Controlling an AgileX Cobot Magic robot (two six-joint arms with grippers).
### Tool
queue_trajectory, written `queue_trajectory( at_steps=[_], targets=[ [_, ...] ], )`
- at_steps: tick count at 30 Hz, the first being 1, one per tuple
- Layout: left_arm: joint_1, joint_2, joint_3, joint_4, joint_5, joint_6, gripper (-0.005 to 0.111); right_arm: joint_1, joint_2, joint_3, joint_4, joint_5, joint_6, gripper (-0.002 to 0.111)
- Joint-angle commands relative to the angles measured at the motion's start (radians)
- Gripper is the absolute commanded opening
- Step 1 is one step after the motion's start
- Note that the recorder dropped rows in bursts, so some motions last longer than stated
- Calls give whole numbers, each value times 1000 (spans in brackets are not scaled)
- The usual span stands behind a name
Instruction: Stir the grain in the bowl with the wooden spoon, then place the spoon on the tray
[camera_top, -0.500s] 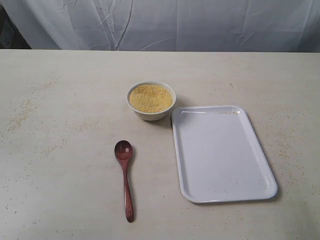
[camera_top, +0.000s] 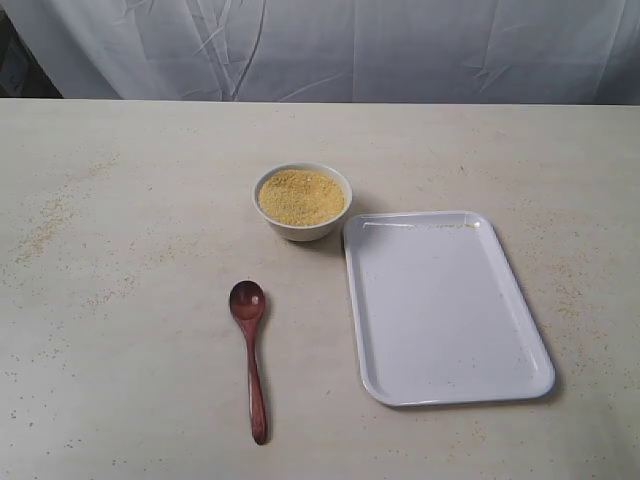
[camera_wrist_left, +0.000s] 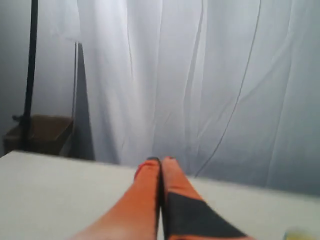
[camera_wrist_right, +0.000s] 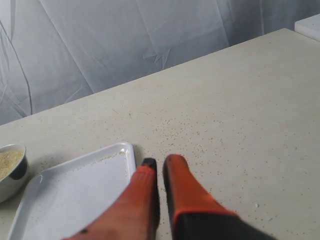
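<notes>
grain in bowl, tray right of it, wooden spoon left of tray

Grain heaped in bowl; wooden spoon flat on table, left of tray

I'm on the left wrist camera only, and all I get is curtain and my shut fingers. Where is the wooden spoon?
Observer: The wooden spoon lies flat on the table, left of the tray, with its handle toward the near edge.
Operator: And the bowl?
Observer: The bowl stands beyond the spoon's head, close to the tray's far left corner. It is full of grain.
Operator: What is the right gripper doing?
Observer: The right gripper is shut and holds nothing. Its wrist view shows the tray and the bowl ahead. Neither arm appears in the exterior view.
</notes>
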Motion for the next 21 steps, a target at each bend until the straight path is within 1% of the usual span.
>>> queue_trajectory(
  at_steps=[1, 3, 4, 5, 8, 10, 11, 12, 14, 15, 17, 18, 19, 20, 21],
  targets=[
    [-4, -5, 1, -139, -399, -196, 0, -5, -8, -1, -2, -9, -2, 9],
    [-4, -5, 1, -79, -558, -240, 0, -5, -8, -1, -2, -9, -2, 9],
    [-4, -5, -15, -32, -576, -240, 0, -5, -8, -1, -2, -9, -2, 9],
    [-4, 1, -51, -10, -559, -235, 0, -5, -8, -1, -2, -9, -2, 9],
    [-4, 129, -181, 48, -335, -233, 0, -5, -8, -1, -2, -9, -2, 9],
    [-4, 273, -264, 122, -178, -266, 0, -5, -8, -1, -2, -9, -2, 9],
    [-6, 337, -291, 175, -130, -314, 0, -5, -8, -1, -2, -9, -2, 9],
    [-11, 438, -323, 242, -74, -372, 0, -5, -8, -1, -2, -9, -2, 9],
    [-38, 573, -350, 378, -40, -490, 0, -5, -8, -1, -2, -9, -2, 9],
    [-75, 671, -351, 479, -60, -566, 0, -5, -8, -1, -2, -9, -2, 9],
    [-147, 812, -351, 623, -112, -673, 0, -5, -8, -1, -2, -9, -2, 9],
    [-212, 887, -351, 733, -151, -756, 0, -5, -8, -1, -2, -9, -2, 9],
    [-258, 959, -351, 797, -175, -804, 0, -5, -8, -1, -2, -9, -2, 9],
    [-303, 1015, -357, 856, -181, -839, 0, -5, -8, -1, -2, -9, -2, 9],
    [-370, 1092, -366, 898, -152, -875, 0, -5, -8, -1, -2, -9, -2, 9]
  ],
)
